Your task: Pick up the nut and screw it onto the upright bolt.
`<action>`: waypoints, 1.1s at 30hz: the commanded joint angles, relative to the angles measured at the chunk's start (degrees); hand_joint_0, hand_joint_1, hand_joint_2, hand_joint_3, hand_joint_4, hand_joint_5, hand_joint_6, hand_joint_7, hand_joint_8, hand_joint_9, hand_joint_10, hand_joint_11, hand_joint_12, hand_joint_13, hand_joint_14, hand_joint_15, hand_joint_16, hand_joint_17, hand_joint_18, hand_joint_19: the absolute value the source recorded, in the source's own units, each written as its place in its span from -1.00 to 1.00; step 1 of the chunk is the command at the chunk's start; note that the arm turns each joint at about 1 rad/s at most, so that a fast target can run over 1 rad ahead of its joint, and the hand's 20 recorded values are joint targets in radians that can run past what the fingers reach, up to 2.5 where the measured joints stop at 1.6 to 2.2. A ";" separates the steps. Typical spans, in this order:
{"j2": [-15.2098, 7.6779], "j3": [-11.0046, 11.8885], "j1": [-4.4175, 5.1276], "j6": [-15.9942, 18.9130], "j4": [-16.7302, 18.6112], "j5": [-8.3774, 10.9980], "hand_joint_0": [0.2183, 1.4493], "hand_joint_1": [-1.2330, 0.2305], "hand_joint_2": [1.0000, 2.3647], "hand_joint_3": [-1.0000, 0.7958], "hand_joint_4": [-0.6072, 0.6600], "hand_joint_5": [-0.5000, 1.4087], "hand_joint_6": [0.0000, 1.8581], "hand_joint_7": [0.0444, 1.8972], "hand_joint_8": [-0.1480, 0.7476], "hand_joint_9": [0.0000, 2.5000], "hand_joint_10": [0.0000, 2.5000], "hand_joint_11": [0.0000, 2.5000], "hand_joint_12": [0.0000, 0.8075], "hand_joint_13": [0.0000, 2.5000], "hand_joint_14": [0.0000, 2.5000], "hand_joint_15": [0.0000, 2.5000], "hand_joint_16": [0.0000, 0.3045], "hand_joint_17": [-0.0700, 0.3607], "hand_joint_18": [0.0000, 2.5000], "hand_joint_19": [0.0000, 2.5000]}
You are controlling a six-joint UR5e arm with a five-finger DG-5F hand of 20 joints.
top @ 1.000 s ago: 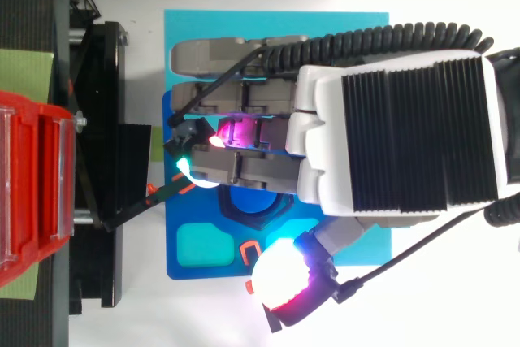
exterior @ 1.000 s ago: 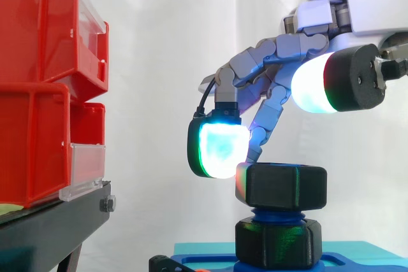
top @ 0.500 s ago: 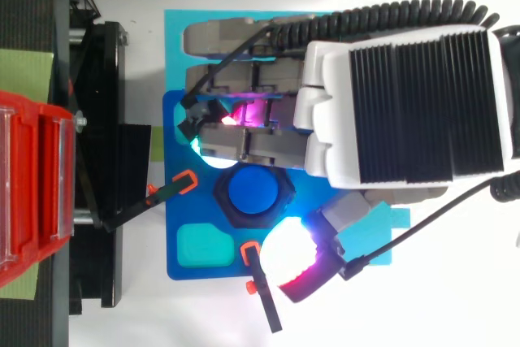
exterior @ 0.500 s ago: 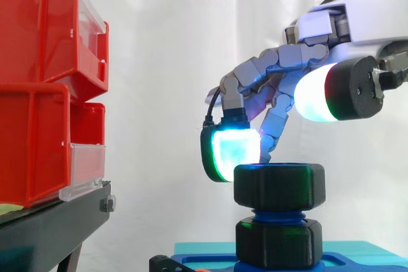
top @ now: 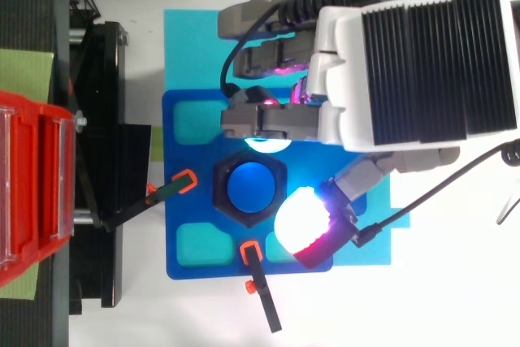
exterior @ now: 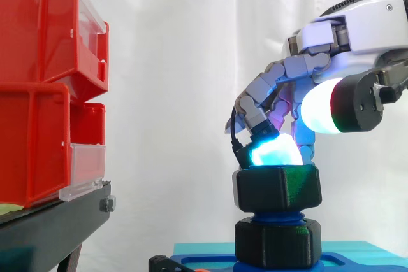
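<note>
I'm watching the hand [exterior: 357,30] hovering, fingers curled but gripping nothing, one glowing pad [exterior: 274,152] touching the top rim of the nut [exterior: 276,188] sitting just beneath it on the upright bolt [top: 249,187], thumb [exterior: 319,107] riding clear above, probably for spinning it down.

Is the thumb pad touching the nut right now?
Apart. Side view: the thumb pad hangs well above the nut, with a gap between.
</note>
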 commanded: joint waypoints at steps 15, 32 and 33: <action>-0.07 4.13 0.02 -1.10 -0.47 -0.77 -0.49 0.39 -1.00 -0.44 0.34 -0.56 -0.46 -0.16 -0.11 -0.13 -1.00 -1.00 -0.42 -0.45 -1.00 -1.00 -0.87 -0.46 -0.72 -1.00; -0.07 -1.93 3.19 1.01 7.70 1.42 -0.51 0.47 -1.00 -0.44 0.30 -0.57 -0.46 -0.29 -0.17 -0.30 -1.00 -1.00 -0.34 -0.63 -1.00 -1.00 -0.83 -0.40 -0.91 -1.00; -0.07 -1.93 3.28 1.01 7.79 1.42 -0.51 0.48 -1.00 -0.44 0.30 -0.56 -0.46 -0.29 -0.17 -0.31 -1.00 -1.00 -0.33 -0.63 -1.00 -1.00 -0.83 -0.40 -0.91 -1.00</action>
